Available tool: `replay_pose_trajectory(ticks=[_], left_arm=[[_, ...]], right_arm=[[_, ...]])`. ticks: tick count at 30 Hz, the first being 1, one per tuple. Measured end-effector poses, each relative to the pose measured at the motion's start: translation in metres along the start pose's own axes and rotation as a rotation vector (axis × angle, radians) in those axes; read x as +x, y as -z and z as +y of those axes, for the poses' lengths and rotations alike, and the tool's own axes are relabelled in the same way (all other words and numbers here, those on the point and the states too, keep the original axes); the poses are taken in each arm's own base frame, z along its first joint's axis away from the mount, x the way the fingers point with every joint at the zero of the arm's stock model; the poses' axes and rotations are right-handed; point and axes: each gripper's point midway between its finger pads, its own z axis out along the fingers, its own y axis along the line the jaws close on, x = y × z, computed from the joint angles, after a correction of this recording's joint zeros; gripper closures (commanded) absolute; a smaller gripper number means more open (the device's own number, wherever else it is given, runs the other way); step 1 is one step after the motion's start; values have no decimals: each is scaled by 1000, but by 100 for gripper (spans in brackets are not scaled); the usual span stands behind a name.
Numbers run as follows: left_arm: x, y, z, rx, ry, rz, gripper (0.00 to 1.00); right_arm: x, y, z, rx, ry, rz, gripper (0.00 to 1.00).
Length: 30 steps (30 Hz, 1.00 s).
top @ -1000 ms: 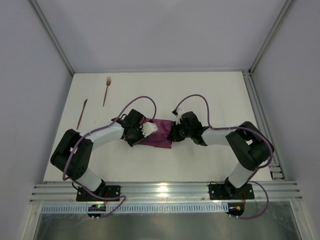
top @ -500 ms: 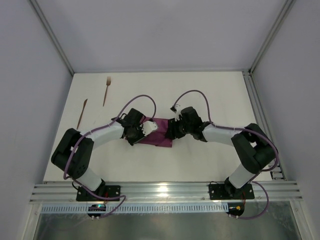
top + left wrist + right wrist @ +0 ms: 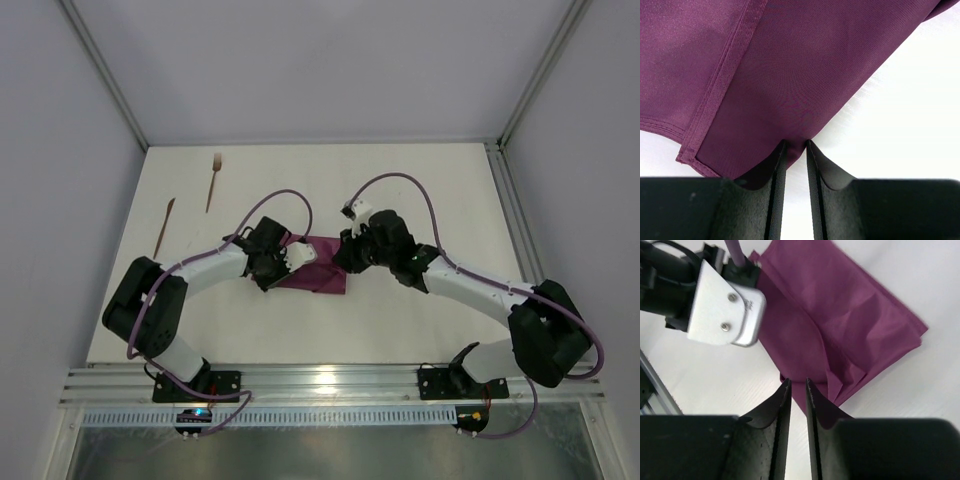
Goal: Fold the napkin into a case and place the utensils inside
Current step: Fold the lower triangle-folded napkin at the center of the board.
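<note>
The plum-purple napkin (image 3: 320,268) lies folded into a flat rectangle mid-table, its layered corner showing in the right wrist view (image 3: 850,325). My left gripper (image 3: 291,262) sits at its left end; in the left wrist view (image 3: 795,145) the jaws stand open by a narrow gap, tips at the cloth's edge (image 3: 790,75) with bare table showing between them. My right gripper (image 3: 346,256) hovers over the napkin's right end (image 3: 796,381), also open a narrow gap with nothing pinched. The wooden fork (image 3: 213,180) and knife (image 3: 164,227) lie far left, apart from both grippers.
The left arm's silver wrist plate (image 3: 725,305) is close in front of the right gripper. Grey walls enclose the white table (image 3: 420,190) on three sides. An aluminium rail (image 3: 330,382) runs along the near edge, by the arm bases.
The right arm's elbow swung out to the right and its gripper let go of the napkin's end, rose well clear, then narrowed its jaws. Left arm and napkin stayed put.
</note>
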Motion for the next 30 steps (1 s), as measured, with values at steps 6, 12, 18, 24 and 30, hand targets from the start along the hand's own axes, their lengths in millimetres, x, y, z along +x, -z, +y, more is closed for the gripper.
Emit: replay_pose_trajectory(ticks=[6, 12, 18, 24, 30], left_arm=[[0, 0, -1, 3, 0, 0, 76], [0, 0, -1, 4, 0, 0, 76], [0, 0, -1, 4, -1, 1, 77], [0, 1, -1, 5, -1, 2, 77], [0, 1, -1, 6, 0, 4, 77]], right_arm=[[46, -20, 3, -63, -82, 101, 91], [60, -44, -9, -70, -168, 113, 96], [63, -53, -38, -17, -225, 98, 96], [73, -58, -48, 1, -247, 103, 96], [81, -63, -57, 16, -281, 112, 96]])
